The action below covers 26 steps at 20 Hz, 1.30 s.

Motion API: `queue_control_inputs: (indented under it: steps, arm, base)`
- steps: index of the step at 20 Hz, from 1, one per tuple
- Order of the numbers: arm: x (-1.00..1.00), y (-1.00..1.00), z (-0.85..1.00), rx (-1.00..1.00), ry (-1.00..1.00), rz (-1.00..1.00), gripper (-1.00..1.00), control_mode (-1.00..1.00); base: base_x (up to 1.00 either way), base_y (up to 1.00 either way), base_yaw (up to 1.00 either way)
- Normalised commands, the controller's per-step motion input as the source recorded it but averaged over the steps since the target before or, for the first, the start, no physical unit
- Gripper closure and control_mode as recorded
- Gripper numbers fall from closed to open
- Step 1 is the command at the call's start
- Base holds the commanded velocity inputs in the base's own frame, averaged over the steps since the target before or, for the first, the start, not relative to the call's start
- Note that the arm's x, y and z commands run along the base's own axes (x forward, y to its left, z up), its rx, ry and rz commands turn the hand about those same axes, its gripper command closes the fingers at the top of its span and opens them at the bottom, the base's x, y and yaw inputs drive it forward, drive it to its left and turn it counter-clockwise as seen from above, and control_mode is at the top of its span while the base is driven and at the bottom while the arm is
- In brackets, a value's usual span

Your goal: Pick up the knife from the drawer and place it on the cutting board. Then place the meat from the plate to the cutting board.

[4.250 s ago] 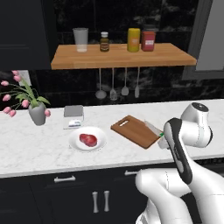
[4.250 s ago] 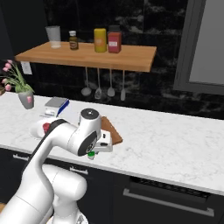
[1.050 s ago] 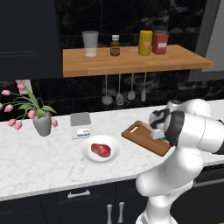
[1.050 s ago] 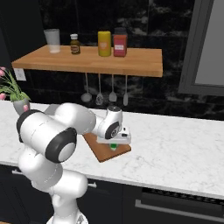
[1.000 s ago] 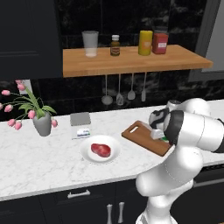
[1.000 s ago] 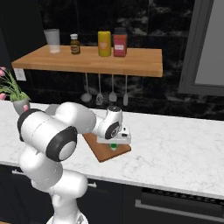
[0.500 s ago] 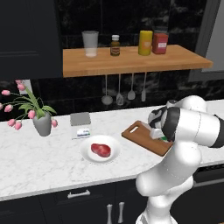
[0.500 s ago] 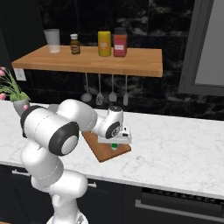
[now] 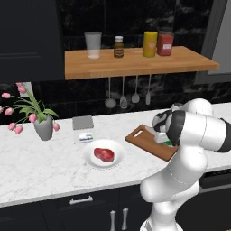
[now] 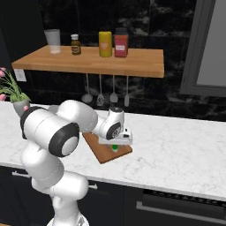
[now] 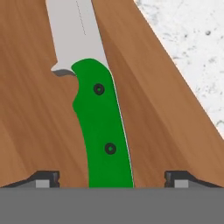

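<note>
As knife (image 11: pixel 103 127) lies on cutting board (image 11: pixel 39 131), end effector (image 11: pixel 111 177) spread, prob. not touching it.

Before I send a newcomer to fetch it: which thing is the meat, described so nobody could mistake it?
Start at the long marble counter under the wooden shelf. Near its middle, left of the cutting board, sits a round white plate. The meat is the small red-pink slab on that plate, the only red thing lying on the counter.

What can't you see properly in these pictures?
- The knife's blade tip: cut off by the hand view's top edge.
- The cutting board's far half: hidden behind the arm in the right base view.
- Labels on the shelf jars: too small to read.
- The pincer: its fingertips barely show at the hand view's bottom.
</note>
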Motion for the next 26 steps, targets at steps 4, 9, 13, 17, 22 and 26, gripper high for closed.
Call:
queue_control_inputs:
  steps: [4, 9, 13, 17, 22, 26]
  arm:
    - [-0.17, 0.17, 0.38, 0.0, -0.04, 0.01, -1.0, -1.0]
    - [-0.5, 0.38, 0.63, 0.0, -0.14, 0.04, -1.0, -1.0]
    - [-0.53, 0.72, 0.58, 0.0, -0.09, 0.11, -1.0, -1.0]
    - [-0.41, 0.94, 0.42, 0.0, -0.03, 0.15, -1.0, -1.0]
    - [-0.28, 1.0, 0.28, 0.0, -0.03, 0.16, -1.0, -1.0]
    - [-0.16, 1.0, 0.19, 0.0, -0.05, 0.16, -1.0, -1.0]
  base:
    - [0.0, 0.0, 0.0]
    - [0.0, 0.0, 0.0]
    - [0.0, 0.0, 0.0]
    - [0.0, 0.0, 0.0]
    - [0.0, 0.0, 0.0]
    - [0.0, 0.0, 0.0]
